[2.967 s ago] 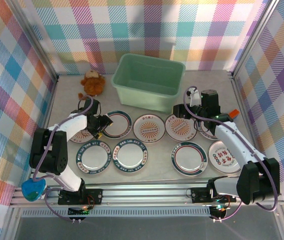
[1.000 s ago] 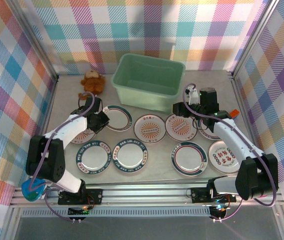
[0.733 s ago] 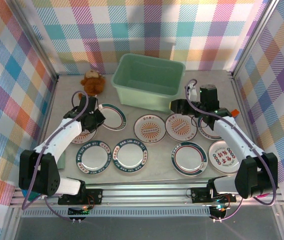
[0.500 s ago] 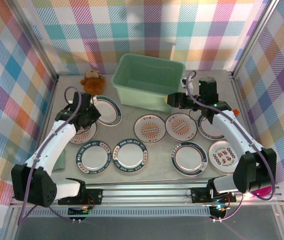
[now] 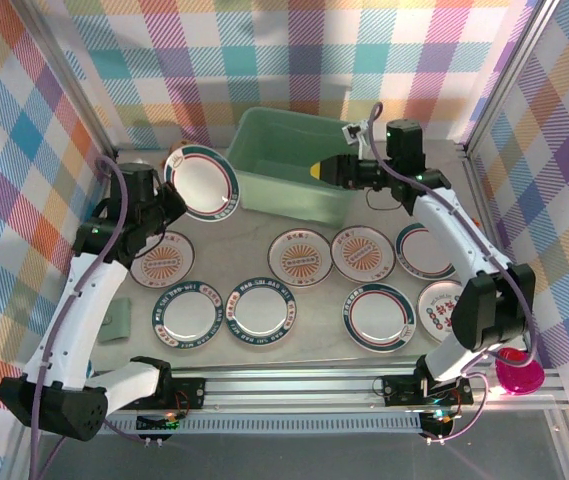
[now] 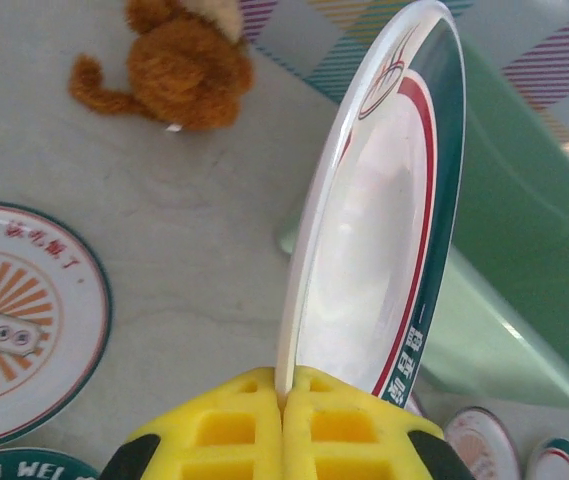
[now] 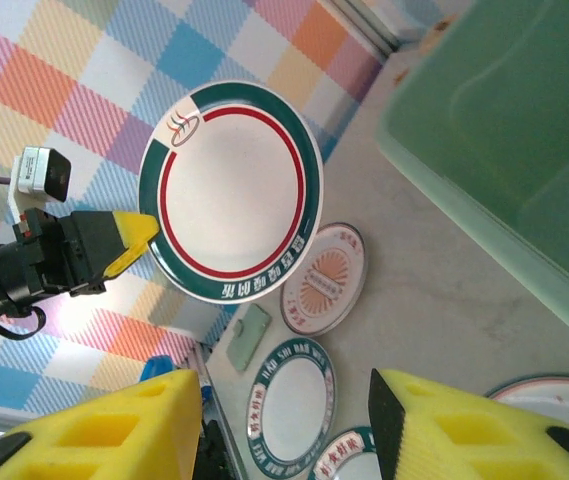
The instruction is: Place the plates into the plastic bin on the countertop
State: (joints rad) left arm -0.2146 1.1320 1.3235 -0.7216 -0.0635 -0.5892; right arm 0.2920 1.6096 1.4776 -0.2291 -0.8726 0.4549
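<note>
Plate held up beside the bin

Overhead: the left gripper (image 5: 169,197) pinches the edge of a teal-and-red-banded plate (image 5: 202,182), raised just left of the green bin (image 5: 294,196). The right gripper (image 5: 316,170) hovers over the bin, fingers spread. Left wrist: plate nearly upright. Right wrist: plate faces the camera.

We see the right gripper (image 7: 282,405) with its yellow fingers apart and nothing between them. Beyond it, the left gripper (image 7: 136,235) pinches the rim of a teal-and-red banded plate (image 7: 229,190), held up against the plaid wall (image 7: 74,90) near the plastic bin (image 7: 504,130).
</note>
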